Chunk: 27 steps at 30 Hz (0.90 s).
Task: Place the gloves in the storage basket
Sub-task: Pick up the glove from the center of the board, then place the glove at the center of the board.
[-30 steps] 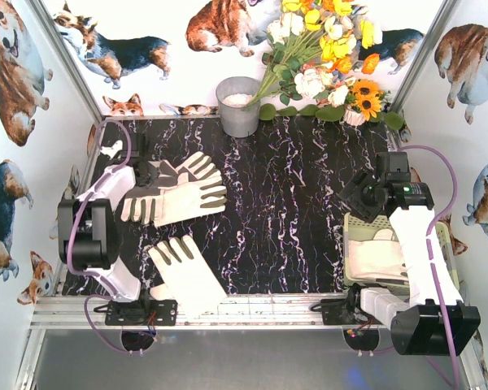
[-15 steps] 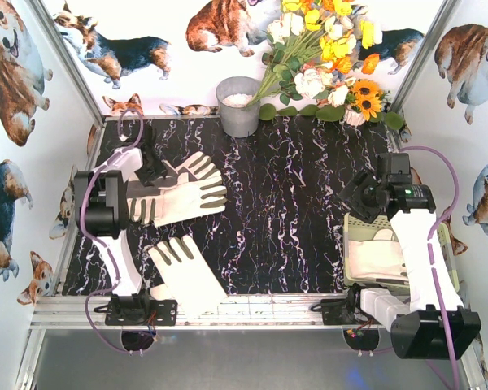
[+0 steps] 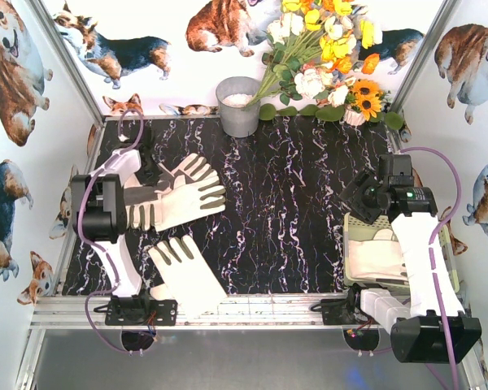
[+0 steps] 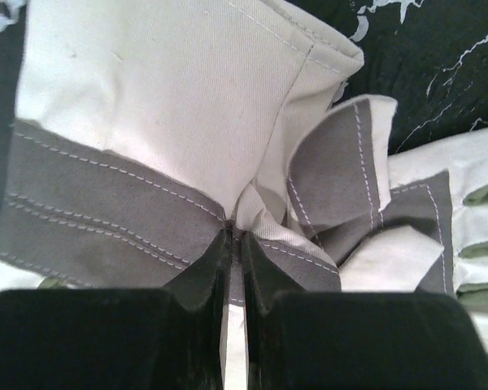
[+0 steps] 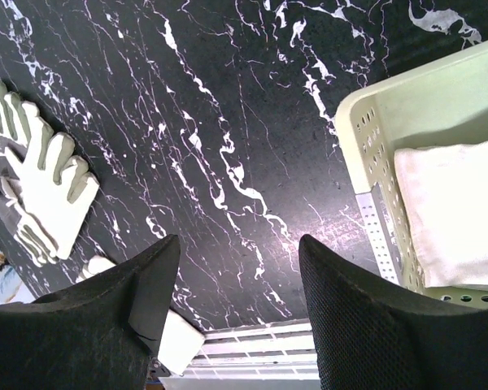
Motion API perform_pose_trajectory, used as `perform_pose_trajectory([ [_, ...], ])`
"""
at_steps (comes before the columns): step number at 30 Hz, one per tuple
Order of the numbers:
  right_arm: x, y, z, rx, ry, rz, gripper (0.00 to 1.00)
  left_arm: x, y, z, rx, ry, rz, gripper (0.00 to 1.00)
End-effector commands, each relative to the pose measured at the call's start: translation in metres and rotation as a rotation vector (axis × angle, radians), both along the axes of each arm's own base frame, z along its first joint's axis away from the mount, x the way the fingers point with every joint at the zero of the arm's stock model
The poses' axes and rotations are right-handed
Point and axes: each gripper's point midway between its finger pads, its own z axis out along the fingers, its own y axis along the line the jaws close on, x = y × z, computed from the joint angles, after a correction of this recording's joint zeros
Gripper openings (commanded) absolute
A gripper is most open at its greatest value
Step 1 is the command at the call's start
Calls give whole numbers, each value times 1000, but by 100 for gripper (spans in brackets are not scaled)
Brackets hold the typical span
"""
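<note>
Two gloves lie crossed at the table's left, the upper glove (image 3: 187, 199) over the lower one (image 3: 193, 167). My left gripper (image 3: 156, 175) is at their cuff end. In the left wrist view it (image 4: 234, 237) is shut, pinching a fold of cream and grey glove fabric (image 4: 171, 122). A third glove (image 3: 183, 272) lies near the front edge. The storage basket (image 3: 351, 244) stands at the right under my right arm, with a glove (image 5: 455, 211) inside it. My right gripper (image 3: 362, 199) hangs open and empty over the bare table (image 5: 236, 252), just left of the basket rim (image 5: 362, 138).
A grey metal bucket (image 3: 238, 106) stands at the back centre with a bunch of artificial flowers (image 3: 325, 57) beside it. Printed walls close in the left, back and right. The aluminium rail (image 3: 252, 309) runs along the front edge.
My left arm swung its elbow back and its gripper opened, then shut on the crossed gloves' cuff end; the gloves shifted slightly. The right arm stayed still.
</note>
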Motion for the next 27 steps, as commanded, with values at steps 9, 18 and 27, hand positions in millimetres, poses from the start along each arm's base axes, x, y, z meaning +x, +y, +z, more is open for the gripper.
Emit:
perform_pose_trajectory([
  [9,7,6,60,-16,-156,83,62,-46,43,75,180,-84,55,0],
  [18,26,46,119,73,-325,295,72,-44,-16,141,102,-266,-266,0],
  [27,33,108,136,296,-347,471,80,-69,-167,194,92,-416,-812,0],
])
